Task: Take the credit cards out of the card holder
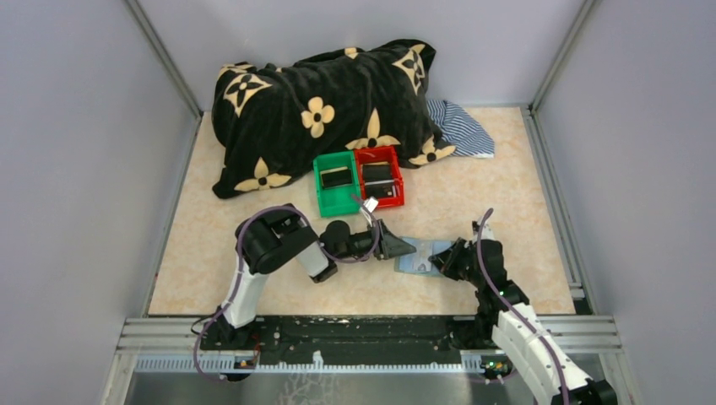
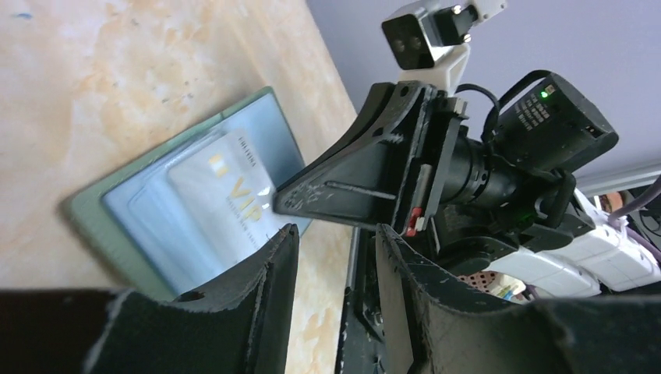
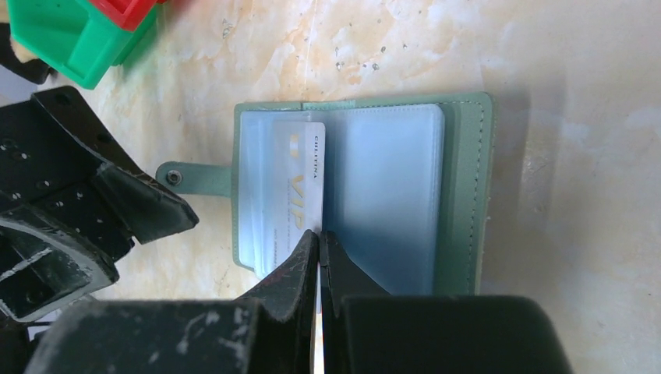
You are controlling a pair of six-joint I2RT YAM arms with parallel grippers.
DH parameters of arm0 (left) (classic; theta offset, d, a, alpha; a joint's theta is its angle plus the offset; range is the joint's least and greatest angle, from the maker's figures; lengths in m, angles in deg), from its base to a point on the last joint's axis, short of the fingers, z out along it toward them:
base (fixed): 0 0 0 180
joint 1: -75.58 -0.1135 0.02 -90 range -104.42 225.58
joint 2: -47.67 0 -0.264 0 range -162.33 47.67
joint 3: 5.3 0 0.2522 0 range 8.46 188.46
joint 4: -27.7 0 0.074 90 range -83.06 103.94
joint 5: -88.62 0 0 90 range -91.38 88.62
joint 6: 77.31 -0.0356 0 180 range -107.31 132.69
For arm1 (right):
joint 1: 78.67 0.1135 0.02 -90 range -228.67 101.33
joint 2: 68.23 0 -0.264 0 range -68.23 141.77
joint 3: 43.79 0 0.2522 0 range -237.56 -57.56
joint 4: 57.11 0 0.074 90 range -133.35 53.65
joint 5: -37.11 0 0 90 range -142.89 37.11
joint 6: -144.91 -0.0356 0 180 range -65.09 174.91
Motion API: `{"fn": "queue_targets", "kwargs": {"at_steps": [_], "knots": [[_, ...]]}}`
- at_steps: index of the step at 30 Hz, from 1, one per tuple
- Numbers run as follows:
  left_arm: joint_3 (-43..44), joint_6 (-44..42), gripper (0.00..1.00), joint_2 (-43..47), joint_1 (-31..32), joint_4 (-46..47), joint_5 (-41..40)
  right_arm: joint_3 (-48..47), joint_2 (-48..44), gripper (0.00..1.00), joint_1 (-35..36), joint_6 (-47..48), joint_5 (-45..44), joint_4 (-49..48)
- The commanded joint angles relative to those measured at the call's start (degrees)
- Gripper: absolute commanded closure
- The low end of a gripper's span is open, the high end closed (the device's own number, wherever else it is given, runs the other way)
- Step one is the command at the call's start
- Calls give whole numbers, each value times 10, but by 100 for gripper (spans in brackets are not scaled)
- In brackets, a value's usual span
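Tightly on credit card (image 3: 300,179) edge: right gripper (image 3: 319,240).

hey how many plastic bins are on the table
2. The green bin sits mid-table before the black floral blanket; the red bin stands against its right side. None seems hidden.

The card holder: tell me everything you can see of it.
The card holder lies open and flat on the marbled table, between the two grippers. Its grey-green cover looks like stitched leather, with a snap tab on one side. Inside is a stack of clear, bluish plastic sleeves. A pale card with gold VIP lettering lies on them, its edge pinched by the shut right gripper. The open left gripper stands close by the tab side; no contact shows.
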Motion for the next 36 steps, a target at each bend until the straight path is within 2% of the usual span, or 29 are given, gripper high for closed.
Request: {"fn": "queue_targets", "kwargs": {"at_steps": [1,9,16,19,29,36], "knots": [[31,18,52,-32,5,24,22,-11,7,100,-5,3,10,-28],[21,22,53,-59,4,-28,1,-20,-6,100,-6,5,6,-10],[41,19,55,-41,3,-201,-37,-25,-31,100,-5,4,-9,25],[51,18,57,-34,2,-247,-47,-32,-59,100,-6,1,-28,58],[46,49,59,-40,-6,-247,-55,-51,-161,100,-6,-49,-99,163],[40,48,60,-37,-13,-233,-44,-76,-284,100,-6,-86,-166,224]]}}
